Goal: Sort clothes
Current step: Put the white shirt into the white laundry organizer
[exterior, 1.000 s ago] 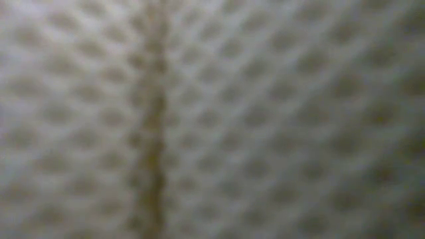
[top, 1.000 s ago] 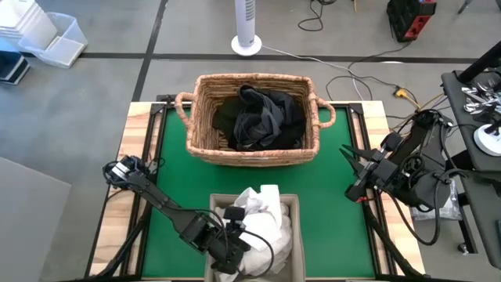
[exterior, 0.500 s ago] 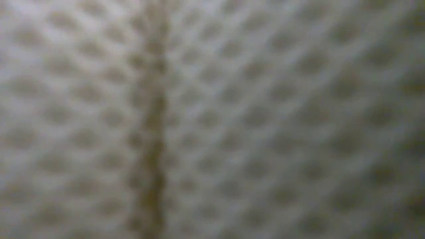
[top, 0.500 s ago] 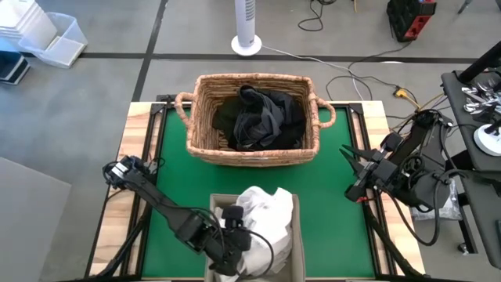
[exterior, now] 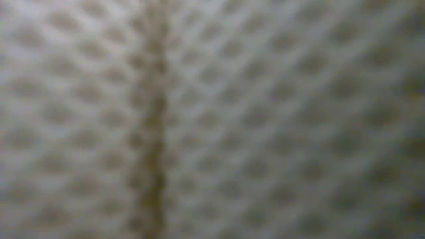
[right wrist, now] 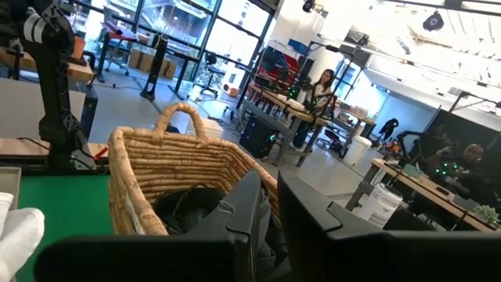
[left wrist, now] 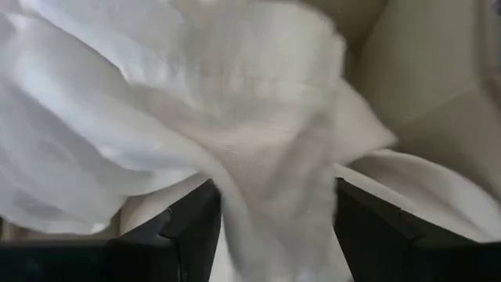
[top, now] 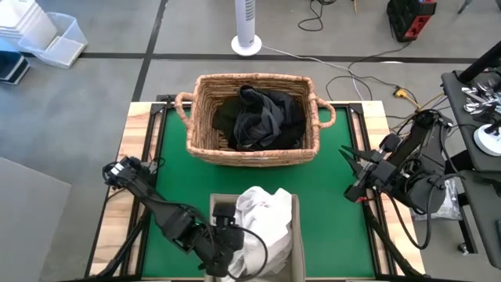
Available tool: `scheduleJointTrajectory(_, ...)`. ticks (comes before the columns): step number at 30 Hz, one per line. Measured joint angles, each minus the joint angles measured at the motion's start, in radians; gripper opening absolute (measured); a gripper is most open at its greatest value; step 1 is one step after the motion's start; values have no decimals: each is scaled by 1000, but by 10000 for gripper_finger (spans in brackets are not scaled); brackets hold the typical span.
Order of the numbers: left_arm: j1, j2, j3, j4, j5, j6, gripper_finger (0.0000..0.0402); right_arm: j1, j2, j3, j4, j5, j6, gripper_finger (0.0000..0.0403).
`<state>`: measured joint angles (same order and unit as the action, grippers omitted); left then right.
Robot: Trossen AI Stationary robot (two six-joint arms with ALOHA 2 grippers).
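White clothes [top: 264, 223] lie heaped in a beige bin [top: 294, 235] at the table's near edge. My left gripper [top: 223, 249] reaches into that bin at its left side, open, with white cloth [left wrist: 235, 117] filling its wrist view and lying between its fingers. Dark clothes [top: 258, 117] rest bunched inside a wicker basket [top: 250, 153] on the far half of the green mat. My right gripper [top: 348, 155] hovers at the mat's right edge, open by a narrow gap [right wrist: 268, 205], pointing toward the basket [right wrist: 168, 168]. The low view shows only a blurred beige mesh surface [exterior: 212, 119]. My left gripper touches the white clothes with its fingers partly open. A hanging fold of the cloth [left wrist: 274, 211] lies between the two fingers [left wrist: 192, 227] and against their inner sides, not pinched. The heap rests in the bin.
Bare green mat [top: 168, 168] lies left and right of the bin and between it and the basket. The basket's handles [top: 325, 116] stick out at both ends. Cables and equipment stand beyond the table's right edge [top: 438, 180]. People sit far off in the room [right wrist: 321, 82].
My left gripper has risen, staying at the bin's left side. The white heap, which stood up in a peak at the bin's far end, has sunk and spread rounder across the bin.
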<state>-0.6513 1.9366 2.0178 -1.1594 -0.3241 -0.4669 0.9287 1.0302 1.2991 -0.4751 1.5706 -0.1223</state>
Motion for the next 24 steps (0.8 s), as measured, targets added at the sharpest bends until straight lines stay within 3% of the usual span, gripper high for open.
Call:
scheduleJointTrajectory(6,-13,0,115,-94,-40,25,211,0,0,0,0,0,0,38)
scheduleJointTrajectory(10,-20,0,152,-88,-317,116,197,0,0,0,0,0,0,38)
scheduleJointTrajectory(14,-17,-1,152,-31,-394,235,141,0,0,0,0,0,0,38)
scheduleJointTrajectory(20,-7,-1,83,164,-497,431,15,0,0,0,0,0,0,38)
scheduleJointTrajectory(24,3,-1,25,278,-504,476,13,0,0,0,0,0,0,38)
